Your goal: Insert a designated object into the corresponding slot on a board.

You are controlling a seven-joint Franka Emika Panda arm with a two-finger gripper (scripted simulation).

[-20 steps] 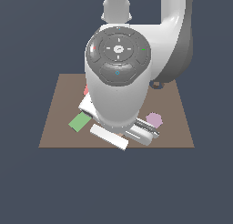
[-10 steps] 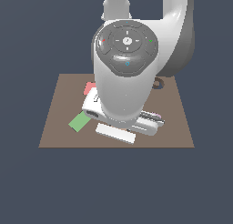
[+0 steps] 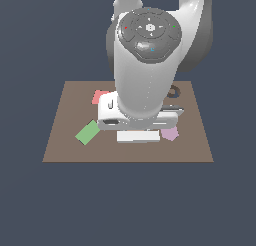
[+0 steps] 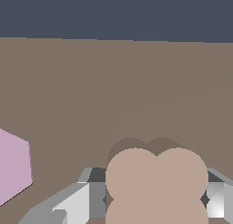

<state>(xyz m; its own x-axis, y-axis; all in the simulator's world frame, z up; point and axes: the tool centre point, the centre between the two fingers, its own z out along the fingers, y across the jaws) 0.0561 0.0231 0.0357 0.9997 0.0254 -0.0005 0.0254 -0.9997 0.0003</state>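
Arm looms over the brown board (image 3: 65, 135), its big grey-white body blocking most of the middle in the exterior view. The pincer (image 4: 152, 202) itself is hidden there under the wrist housing.

Wrist view: tan clover-shaped piece (image 4: 156, 184) sits between the two grey fingers (image 4: 75, 205), one on each side, lobes filling the gap. Pincer pinching the clover piece, fingers touching its flanks as far as I can see. A soft shadow of the same lobed outline falls on the board just behind it, so the piece looks to be held off the surface. Plain brown board stretches beyond; no cutout shows in this view.

Lilac hexagonal piece (image 4: 11, 166) lies flat on the board, off to one side of the pincer; in the exterior view it peeks out at the arm's lower edge toward that view's right.

Green rectangle (image 3: 88, 132) lies tilted on the board, exterior view's left. Red piece (image 3: 100, 96) farther back, partly covered. Dark ring-shaped circle (image 3: 173, 92) near the back, exterior view's right, half hidden by the arm. Clover slot not visible.
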